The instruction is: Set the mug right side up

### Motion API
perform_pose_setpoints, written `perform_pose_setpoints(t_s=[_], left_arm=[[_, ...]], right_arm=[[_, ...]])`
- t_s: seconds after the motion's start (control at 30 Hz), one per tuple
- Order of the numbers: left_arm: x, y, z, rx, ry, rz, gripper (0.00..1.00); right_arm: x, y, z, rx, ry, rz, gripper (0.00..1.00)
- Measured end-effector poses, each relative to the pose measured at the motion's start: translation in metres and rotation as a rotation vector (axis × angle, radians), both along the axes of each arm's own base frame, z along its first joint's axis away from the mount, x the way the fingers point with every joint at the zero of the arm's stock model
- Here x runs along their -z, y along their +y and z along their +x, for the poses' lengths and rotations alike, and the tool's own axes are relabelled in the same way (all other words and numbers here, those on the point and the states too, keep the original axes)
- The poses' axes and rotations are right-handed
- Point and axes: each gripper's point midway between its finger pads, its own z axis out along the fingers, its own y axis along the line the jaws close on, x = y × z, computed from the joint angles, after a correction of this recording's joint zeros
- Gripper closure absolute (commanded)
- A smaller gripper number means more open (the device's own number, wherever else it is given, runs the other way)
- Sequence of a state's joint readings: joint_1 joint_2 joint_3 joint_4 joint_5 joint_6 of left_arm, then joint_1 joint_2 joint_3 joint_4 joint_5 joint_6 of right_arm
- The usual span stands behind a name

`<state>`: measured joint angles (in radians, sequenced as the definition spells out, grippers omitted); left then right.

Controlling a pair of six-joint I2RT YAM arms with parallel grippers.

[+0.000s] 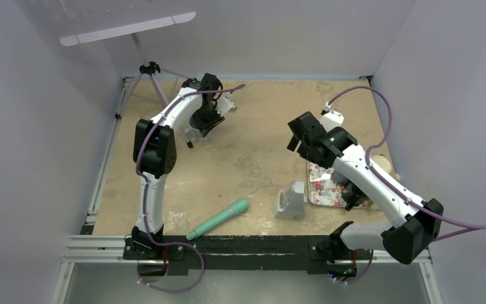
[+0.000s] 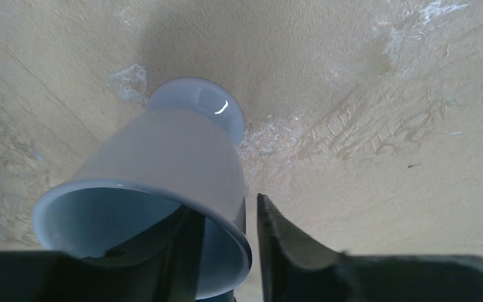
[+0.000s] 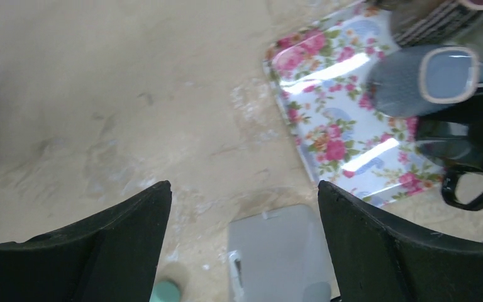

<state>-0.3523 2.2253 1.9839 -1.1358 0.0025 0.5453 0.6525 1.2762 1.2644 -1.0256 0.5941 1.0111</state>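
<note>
You're running this in a robotics lab test cell, no question. Plain white walls [image 1: 38, 126] box in the bench [image 1: 253, 158] on three sides, with a flat light panel [image 1: 126, 28] hung overhead and a small tripod [image 1: 150, 76] parked in the back left corner. The left arm [image 1: 158, 145] and right arm [image 1: 367, 174], both white and black, are bolted to an aluminium rail [image 1: 95, 248] along the near edge, with purple cables [image 1: 389, 120] looping off them. The bench top is scuffed and blotchy, and the stuff on it is random household props: a mug [image 2: 163, 163], a floral tray [image 1: 326, 190].
</note>
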Motion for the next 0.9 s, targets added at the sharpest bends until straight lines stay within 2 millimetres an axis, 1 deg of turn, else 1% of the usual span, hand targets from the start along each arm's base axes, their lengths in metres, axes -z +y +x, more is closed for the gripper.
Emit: perform_pose_setpoints(t_s=[0.13,0.17,0.27,0.33,0.37,0.47,0.53,0.6,0.67,0.77,0.83,0.9], left_arm=[[-0.002,0.000,0.000,0.001,-0.001,-0.010,0.41],[-0.004,-0.001,-0.001,0.002,-0.002,-0.017,0.39],[-0.016,-0.004,-0.003,0.002,-0.013,-0.048,0.33],[-0.032,-0.007,-0.007,0.005,-0.030,-0.078,0.30],[-0.043,-0.009,-0.010,0.006,-0.041,-0.098,0.28],[-0.080,-0.015,-0.019,0.015,-0.091,-0.166,0.26],[-0.105,-0.018,-0.028,0.021,-0.127,-0.214,0.26],[-0.125,-0.021,-0.037,0.025,-0.156,-0.258,0.26],[-0.137,-0.021,-0.048,0.031,-0.166,-0.286,0.26],[-0.143,-0.021,-0.063,0.035,-0.156,-0.307,0.26],[-0.138,-0.019,-0.072,0.036,-0.132,-0.309,0.26],[-0.132,-0.018,-0.078,0.034,-0.110,-0.305,0.25]], right_arm=[[0.027,-0.050,-0.002,0.155,0.067,-0.074,0.12],[0.033,-0.061,-0.003,0.184,0.080,-0.093,0.12],[0.046,-0.088,-0.006,0.244,0.120,-0.129,0.12],[0.051,-0.103,-0.005,0.271,0.130,-0.140,0.11],[0.054,-0.112,-0.004,0.289,0.134,-0.147,0.08],[0.059,-0.137,-0.003,0.336,0.150,-0.174,0.04],[0.061,-0.148,0.000,0.345,0.159,-0.192,0.04],[0.064,-0.154,0.006,0.340,0.168,-0.201,0.04],[0.069,-0.160,0.012,0.339,0.180,-0.211,0.04],[0.082,-0.166,0.018,0.334,0.214,-0.222,0.04],[0.092,-0.169,0.020,0.325,0.240,-0.228,0.04],[0.099,-0.171,0.021,0.316,0.257,-0.231,0.07]])
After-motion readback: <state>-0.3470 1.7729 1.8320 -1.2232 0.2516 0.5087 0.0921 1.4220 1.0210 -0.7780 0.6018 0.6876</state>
